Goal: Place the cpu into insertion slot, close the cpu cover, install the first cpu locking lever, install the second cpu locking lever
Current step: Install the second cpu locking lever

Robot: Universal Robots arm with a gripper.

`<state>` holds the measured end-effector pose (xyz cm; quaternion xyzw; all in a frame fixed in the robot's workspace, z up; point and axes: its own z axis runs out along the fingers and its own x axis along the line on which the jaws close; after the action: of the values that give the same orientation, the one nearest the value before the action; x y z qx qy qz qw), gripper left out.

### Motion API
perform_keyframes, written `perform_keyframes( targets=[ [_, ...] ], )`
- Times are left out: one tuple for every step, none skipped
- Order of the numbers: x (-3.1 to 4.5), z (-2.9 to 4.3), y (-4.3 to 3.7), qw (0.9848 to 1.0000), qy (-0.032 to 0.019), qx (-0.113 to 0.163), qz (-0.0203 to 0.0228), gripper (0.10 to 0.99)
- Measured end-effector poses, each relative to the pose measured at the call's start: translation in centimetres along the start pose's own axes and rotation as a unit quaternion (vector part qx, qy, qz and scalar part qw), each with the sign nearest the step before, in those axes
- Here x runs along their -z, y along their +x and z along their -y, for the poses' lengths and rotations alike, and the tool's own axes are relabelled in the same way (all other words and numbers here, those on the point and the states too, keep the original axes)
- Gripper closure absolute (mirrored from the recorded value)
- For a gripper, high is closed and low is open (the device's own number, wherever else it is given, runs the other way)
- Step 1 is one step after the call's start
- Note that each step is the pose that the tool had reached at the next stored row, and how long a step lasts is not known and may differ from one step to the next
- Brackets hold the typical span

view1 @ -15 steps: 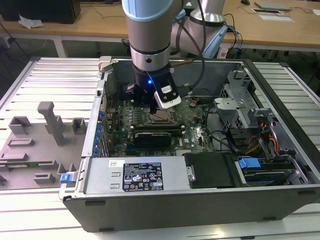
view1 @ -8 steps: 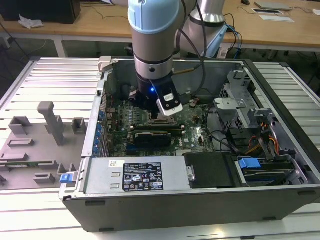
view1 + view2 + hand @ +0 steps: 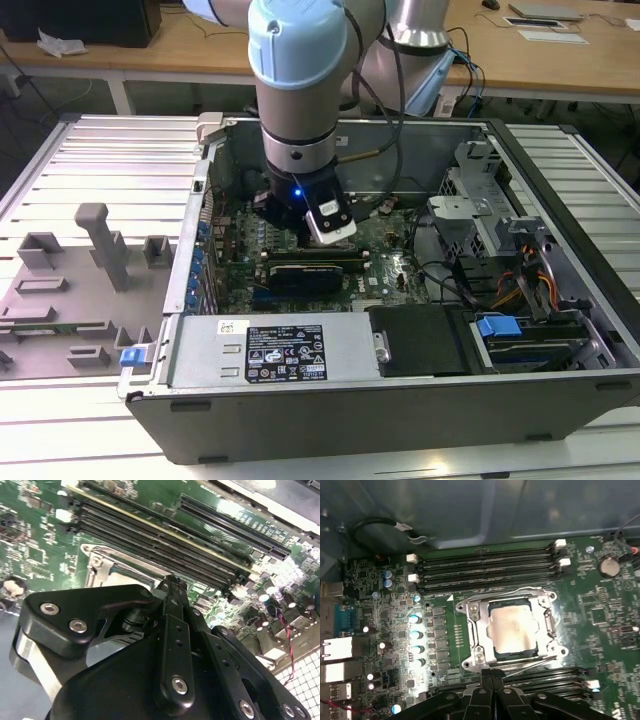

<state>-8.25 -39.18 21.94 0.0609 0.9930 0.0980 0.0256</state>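
Hovering just beside the insertion slot [image 3: 512,632], the gripper [image 3: 491,672] has fingers pressed together, empty; the cpu [image 3: 512,630] sits under the cpu cover [image 3: 479,630].

Ribbed white metal worktop [image 3: 90,160] under even indoor light; wooden desks [image 3: 560,60] on white legs behind, with papers [image 3: 545,35] and dangling cables [image 3: 470,75].
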Motion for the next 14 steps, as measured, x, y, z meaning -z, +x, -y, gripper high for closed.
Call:
perform_keyframes(
  targets=[
    [-0.13, 0.04, 0.12, 1.0000, 0.0000, 0.000, 0.0000, 0.980],
    [-0.25, 0.07, 0.19, 1.0000, -0.0003, 0.000, -0.0001, 0.980],
    [-0.39, 0.11, 0.28, 1.0000, -0.0009, 0.000, -0.0001, 0.980],
    [-0.48, 0.14, 0.34, 1.0000, -0.0012, 0.000, -0.0001, 0.980],
    [-0.66, 0.19, 0.46, 1.0000, -0.0018, 0.000, -0.0002, 0.980],
    [-0.82, 0.25, 0.63, 1.0000, -0.0023, 0.000, -0.0003, 0.980],
    [-0.89, 0.27, 0.69, 1.0000, -0.0028, 0.000, -0.0004, 0.980],
    [-0.96, 0.29, 0.76, 1.0000, -0.0038, 0.000, -0.0005, 0.980],
    [-1.04, 0.32, 0.86, 1.0000, -0.0057, 0.000, -0.0007, 0.980],
    [-1.09, 0.33, 0.92, 1.0000, -0.0074, 0.000, -0.0009, 0.980],
    [-1.19, 0.36, 0.99, 1.0000, -0.0098, -0.001, -0.0011, 0.980],
    [-1.26, 0.39, 1.05, 0.9999, -0.0122, -0.001, -0.0015, 0.980],
    [-1.35, 0.40, 1.13, 0.9999, -0.0138, -0.001, -0.0016, 0.980],
    [-1.41, 0.42, 1.18, 0.9999, -0.0146, -0.001, -0.0017, 0.980]
  ],
)
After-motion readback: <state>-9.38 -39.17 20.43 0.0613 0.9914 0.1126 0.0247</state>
